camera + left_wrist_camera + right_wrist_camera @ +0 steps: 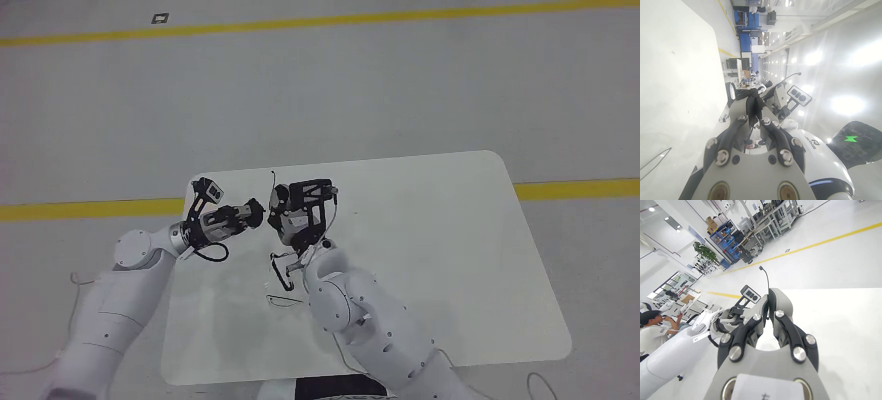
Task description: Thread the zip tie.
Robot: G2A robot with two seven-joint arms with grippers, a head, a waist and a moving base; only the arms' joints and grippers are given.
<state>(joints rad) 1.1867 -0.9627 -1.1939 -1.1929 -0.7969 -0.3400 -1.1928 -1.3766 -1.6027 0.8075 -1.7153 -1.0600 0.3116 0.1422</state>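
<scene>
Gripping: the right hand (769, 299) is closed on the zip tie (767, 283), with the strap pinched between grey fingers faced with dark ribbed pads.
Left hand: the left hand (753, 97) is also closed, its black pads pressed together. It meets the right hand tip to tip. A thin dark strand, apparently the strap's tail, runs back between its fingers.
Zip tie: a thin, black, flexible strap rises from the right hand's fingertips in a slight curve. It ends in a small square head and is held above the far-left part of the table (450, 250).
Table: white, smooth and matt, with rounded corners.
Around: a second tie (279, 298), also black, lies flat on the table nearer the robot, bent into a narrow pointed loop. Yellow lines (300, 22) cross the pale floor beyond.
In the way: both hands' fingers hide the strap where it is pinched, so how the tail sits between the pads cannot be made out.
</scene>
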